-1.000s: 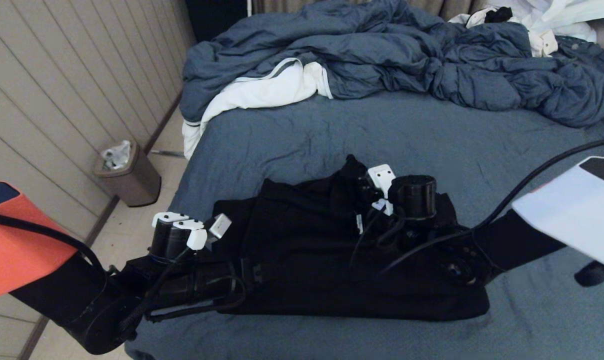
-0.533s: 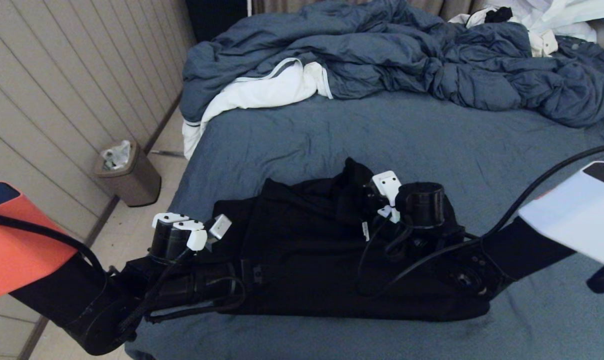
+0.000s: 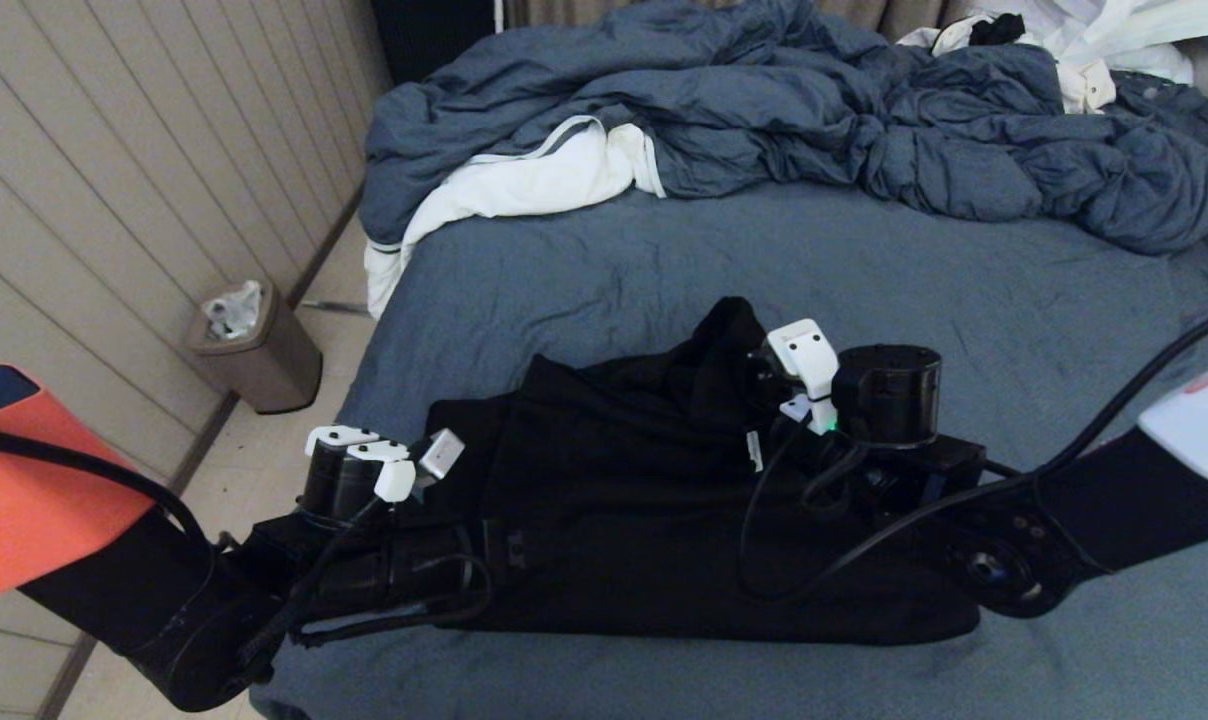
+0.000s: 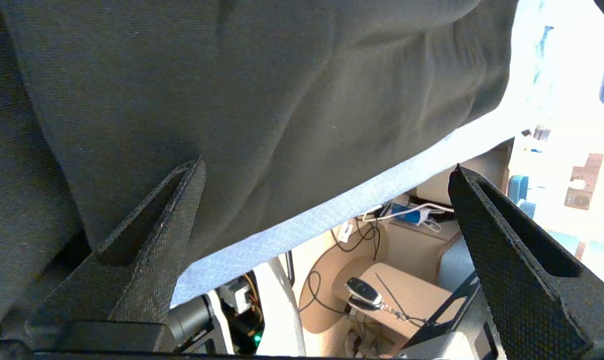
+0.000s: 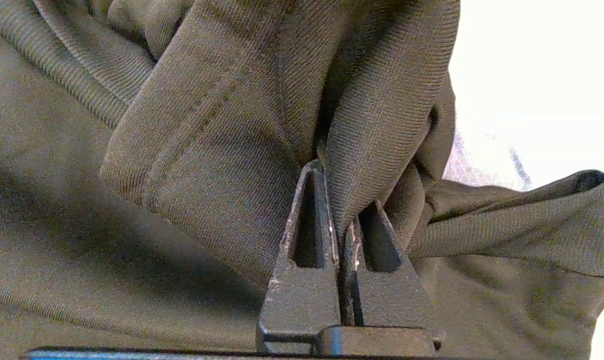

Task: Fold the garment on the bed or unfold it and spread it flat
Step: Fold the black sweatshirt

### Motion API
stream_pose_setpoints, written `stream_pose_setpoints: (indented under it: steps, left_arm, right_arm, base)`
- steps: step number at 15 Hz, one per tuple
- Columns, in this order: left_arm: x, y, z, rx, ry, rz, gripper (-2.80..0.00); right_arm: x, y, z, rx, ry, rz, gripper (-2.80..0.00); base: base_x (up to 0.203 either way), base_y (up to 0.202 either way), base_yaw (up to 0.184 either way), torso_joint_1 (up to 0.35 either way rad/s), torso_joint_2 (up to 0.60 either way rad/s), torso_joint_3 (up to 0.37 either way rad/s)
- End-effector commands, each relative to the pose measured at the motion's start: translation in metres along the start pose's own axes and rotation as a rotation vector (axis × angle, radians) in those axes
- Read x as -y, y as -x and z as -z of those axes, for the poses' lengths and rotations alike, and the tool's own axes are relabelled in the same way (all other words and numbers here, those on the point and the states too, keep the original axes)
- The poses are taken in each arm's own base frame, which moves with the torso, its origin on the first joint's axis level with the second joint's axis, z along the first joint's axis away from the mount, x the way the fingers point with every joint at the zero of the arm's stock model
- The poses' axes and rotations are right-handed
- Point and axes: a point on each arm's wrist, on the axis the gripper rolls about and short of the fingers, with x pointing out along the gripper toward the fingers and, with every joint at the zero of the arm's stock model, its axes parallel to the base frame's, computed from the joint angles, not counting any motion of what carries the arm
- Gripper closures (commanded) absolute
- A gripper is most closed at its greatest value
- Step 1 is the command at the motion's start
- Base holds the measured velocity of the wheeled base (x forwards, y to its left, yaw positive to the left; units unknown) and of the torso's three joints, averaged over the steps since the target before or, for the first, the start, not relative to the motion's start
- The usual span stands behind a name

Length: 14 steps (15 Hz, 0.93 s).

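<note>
My right gripper is pressed together on a fold of the black hoodie, its two fingers clamped so tightly that only a thin pleat of ribbed cloth passes between them. In the head view this gripper sits at the far edge of the hoodie, where a peak of fabric stands up above the rest of the garment. The hoodie itself lies bunched in a broad, low heap across the near part of the bed, on the blue-grey sheet, close to the bed's left edge. My left gripper is spread wide, one finger lying against the dark cloth and the other out past the hem, nothing pinched between them. From above, my left arm lies low at the hoodie's near left corner, at the edge of the mattress. Beyond the garment the sheet runs bare to a rumpled blue-grey duvet with white lining piled across the far side of the bed, and some white clothing sits at the far right corner. On the floor to the left, beside the panelled wall, stands a small brown waste bin.
</note>
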Motion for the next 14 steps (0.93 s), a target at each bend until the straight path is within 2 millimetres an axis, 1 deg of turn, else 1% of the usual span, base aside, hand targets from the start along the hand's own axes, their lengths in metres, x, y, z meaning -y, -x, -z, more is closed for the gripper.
stream_pose_setpoints:
  steps: [1,4,7,8,9,10,14]
  left_arm:
    - [0.000,0.000,0.001,-0.001,0.001,0.004,-2.80]
    - [0.000,0.000,0.001,0.000,0.000,0.004,-2.80]
    - [0.000,-0.002,0.003,-0.010,0.001,0.005,-2.80]
    - [0.000,-0.002,0.003,-0.010,0.000,0.006,-2.80]
    - [0.000,-0.002,0.003,-0.009,0.000,0.005,-2.80]
    - [0.000,-0.002,0.003,-0.009,0.000,0.005,-2.80]
    - [0.001,-0.002,0.003,-0.008,-0.001,0.006,-2.80]
  right_arm:
    - [0.002,-0.002,-0.001,0.009,0.000,0.010,0.00]
    - [-0.001,-0.003,0.006,-0.014,0.023,0.003,0.00]
    - [-0.014,-0.006,0.030,-0.087,0.058,-0.034,0.00]
    - [-0.016,-0.006,0.035,-0.086,0.060,-0.037,0.00]
    - [-0.019,-0.007,0.038,-0.067,0.062,-0.036,-1.22]
    - [-0.021,-0.009,0.039,-0.051,0.072,-0.022,-2.80]
    - [-0.019,-0.012,0.039,-0.044,0.072,-0.011,-2.80]
  base:
    - [0.000,0.000,0.000,0.000,0.00,0.000]
    - [0.000,0.000,0.000,0.000,0.00,0.000]
    - [0.000,0.000,0.000,0.000,0.00,0.000]
    - [0.000,0.000,0.000,0.000,0.00,0.000]
    - [0.000,0.000,0.000,0.000,0.00,0.000]
    - [0.000,0.000,0.000,0.000,0.00,0.000]
    - [0.000,0.000,0.000,0.000,0.00,0.000]
